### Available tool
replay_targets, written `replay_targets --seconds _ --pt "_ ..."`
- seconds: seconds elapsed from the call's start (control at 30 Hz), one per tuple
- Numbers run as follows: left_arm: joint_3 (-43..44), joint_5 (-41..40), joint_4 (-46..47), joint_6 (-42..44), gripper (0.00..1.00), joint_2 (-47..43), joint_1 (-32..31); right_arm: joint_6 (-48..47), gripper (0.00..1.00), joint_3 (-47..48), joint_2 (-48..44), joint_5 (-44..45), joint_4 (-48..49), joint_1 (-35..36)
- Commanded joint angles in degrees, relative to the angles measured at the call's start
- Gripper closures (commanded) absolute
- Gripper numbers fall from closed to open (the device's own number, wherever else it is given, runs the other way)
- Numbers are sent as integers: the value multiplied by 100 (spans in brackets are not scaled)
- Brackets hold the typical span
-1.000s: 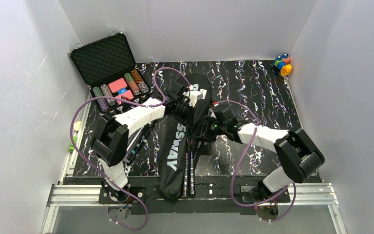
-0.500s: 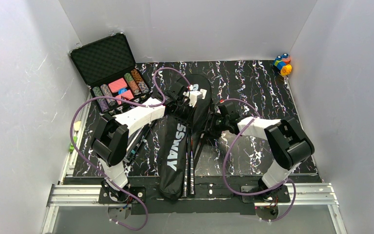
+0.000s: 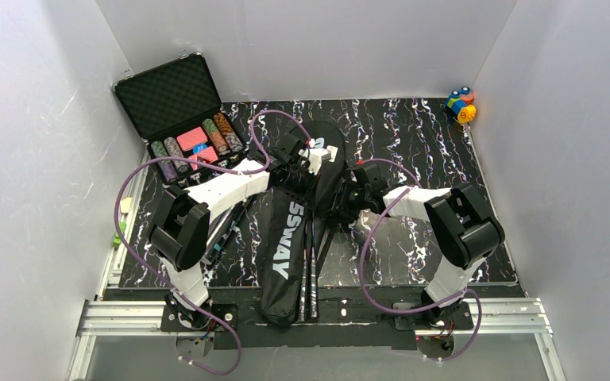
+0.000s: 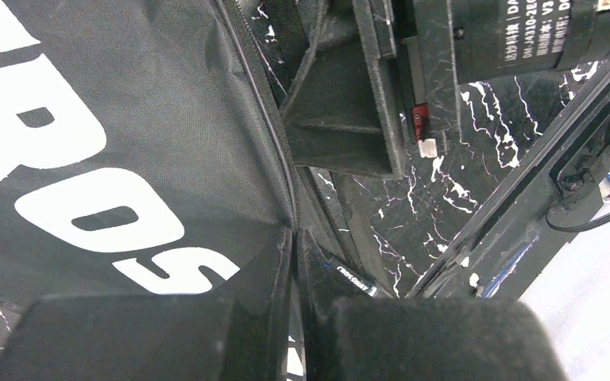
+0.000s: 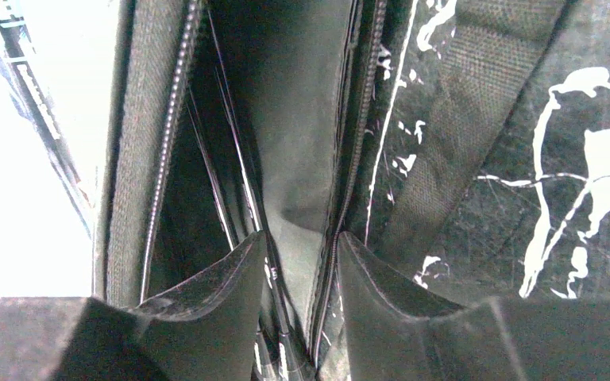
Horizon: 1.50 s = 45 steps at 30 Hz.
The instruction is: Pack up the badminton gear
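Left gripper [image 4: 294,242] clamps bag [image 3: 284,242] edge near 12 o'clock; right gripper [image 5: 300,238], at bag's 3 o'clock, narrowly parted astride the zip [image 5: 359,119].

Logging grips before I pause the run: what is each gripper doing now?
Left gripper: closed, pinching the CROSSWAY bag at its edge.
Right gripper: slightly open, fingers astride the bag's zipper edge.

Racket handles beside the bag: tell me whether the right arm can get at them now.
Probably yes: the racket handles lie bare on the mat, near the right gripper, with nothing between.
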Motion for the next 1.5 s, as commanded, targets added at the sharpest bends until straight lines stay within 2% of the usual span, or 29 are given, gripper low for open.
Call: replay_targets --seconds 0.0,0.1,0.2,0.4,0.47,0.7,0.73,0.83,1.0,1.13,1.3,1.47 --pt "284 268 -144 30 100 -222 -39 42 54 106 261 337 -56 26" --pt "253 316 -127 1 100 -218 -35 46 57 73 312 409 -38 34" --pt "220 369 -94 -53 100 -232 -41 104 65 38 419 383 50 78" --pt "175 496 -71 -32 100 -279 -41 168 99 -156 250 417 281 213" --pt "111 640 -41 1 97 -295 -34 170 99 -282 2 425 293 219" --pt "10 1039 -36 42 73 -316 -56 210 99 -721 -1155 224 188 220" --pt "6 1112 -38 59 68 -356 -58 220 99 -785 -1332 224 160 220" --pt "-52 1345 -53 166 40 -507 -79 251 99 -873 -1733 241 47 220" --pt "-170 1660 -116 285 36 -601 -223 282 99 -801 -1947 166 -33 219" --pt "-444 1748 -2 418 35 -834 -599 266 99 -567 -1995 168 -226 220" --pt "-617 1339 4 728 35 -1013 -1091 253 99 -219 -2165 106 -412 225" --pt "-601 750 22 843 37 -988 -1124 323 99 59 -2357 -21 -606 243"
